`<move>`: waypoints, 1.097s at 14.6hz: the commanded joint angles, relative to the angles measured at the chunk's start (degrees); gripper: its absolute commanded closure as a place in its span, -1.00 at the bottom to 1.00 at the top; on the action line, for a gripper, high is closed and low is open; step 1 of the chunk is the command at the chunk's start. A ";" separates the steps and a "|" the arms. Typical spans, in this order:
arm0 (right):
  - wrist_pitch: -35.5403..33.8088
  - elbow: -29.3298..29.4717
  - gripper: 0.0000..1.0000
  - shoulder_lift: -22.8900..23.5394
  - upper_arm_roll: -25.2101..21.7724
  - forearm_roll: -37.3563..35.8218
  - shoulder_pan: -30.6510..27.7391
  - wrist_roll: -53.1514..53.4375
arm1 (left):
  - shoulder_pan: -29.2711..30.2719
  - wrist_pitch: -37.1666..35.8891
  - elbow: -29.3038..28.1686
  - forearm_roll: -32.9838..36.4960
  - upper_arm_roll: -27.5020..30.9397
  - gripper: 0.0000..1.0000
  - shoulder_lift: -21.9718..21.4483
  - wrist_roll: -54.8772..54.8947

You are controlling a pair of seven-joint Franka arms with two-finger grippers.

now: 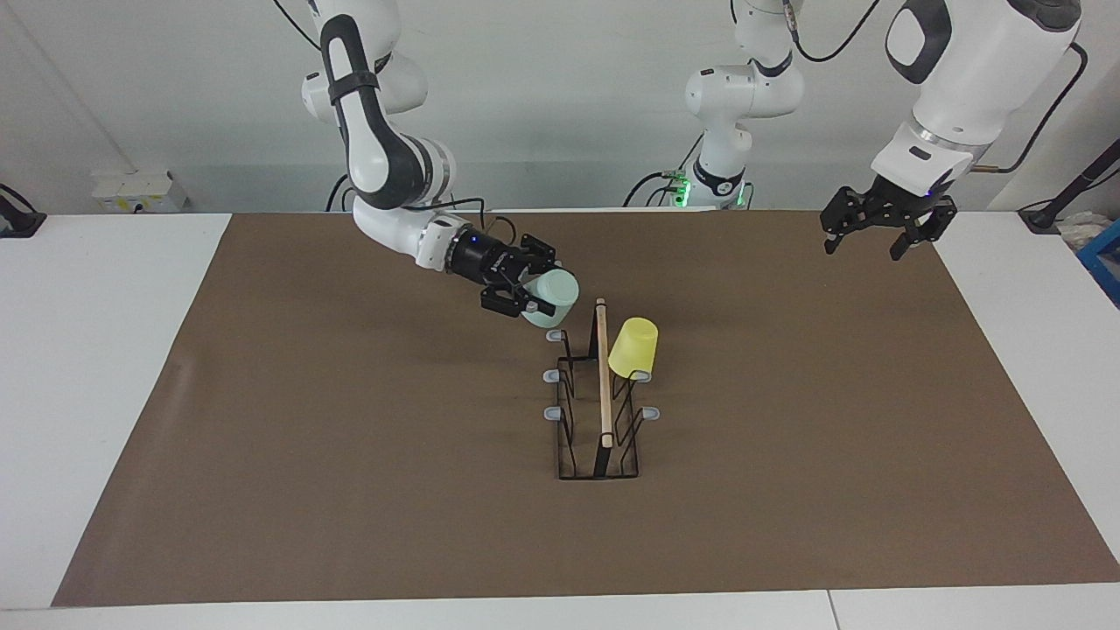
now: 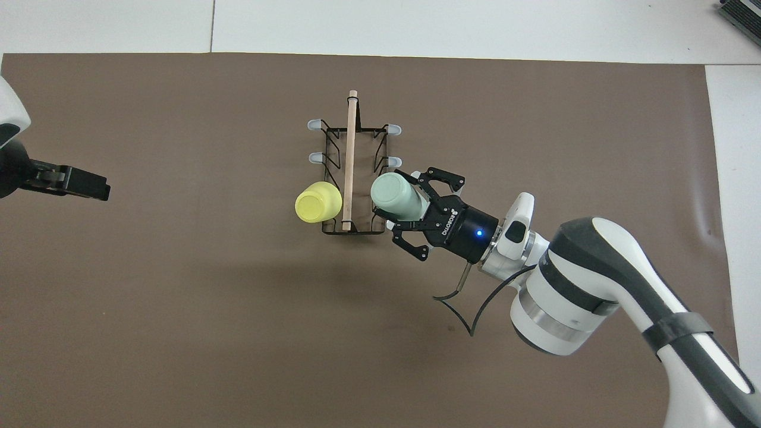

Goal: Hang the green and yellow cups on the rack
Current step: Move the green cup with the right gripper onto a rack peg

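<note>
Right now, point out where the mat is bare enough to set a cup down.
Bare: brown mat at both arms' ends of the rack, and farther from the robots. Crowded: the rack's near end, with the yellow cup hung and the right gripper holding the green cup.

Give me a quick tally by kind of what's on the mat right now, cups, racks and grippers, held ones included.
Cups: 2, the yellow cup hung on the rack, the green cup held in the right gripper over the rack
Racks: 1, the rack
Grippers: 2, the right gripper and the left gripper, open, waiting
Total: 5
</note>
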 commanded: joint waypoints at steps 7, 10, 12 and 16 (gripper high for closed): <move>0.89 3.64 0.95 4.96 0.20 5.82 0.58 -5.69 | 0.73 0.14 -2.14 0.94 -0.61 -1.00 -1.86 -0.52; -2.46 4.88 0.95 8.84 0.20 10.04 1.46 -8.69 | 0.81 -0.04 -2.05 0.94 -0.60 -1.00 -1.86 -0.52; -2.37 4.79 0.94 8.93 0.11 10.13 1.46 -8.69 | 0.99 0.23 -1.97 0.94 -0.52 -1.00 -1.86 -0.52; -5.34 2.78 0.92 9.46 0.20 11.18 1.38 -10.26 | 0.90 -0.65 -1.35 1.12 -0.52 -1.00 -1.60 -0.44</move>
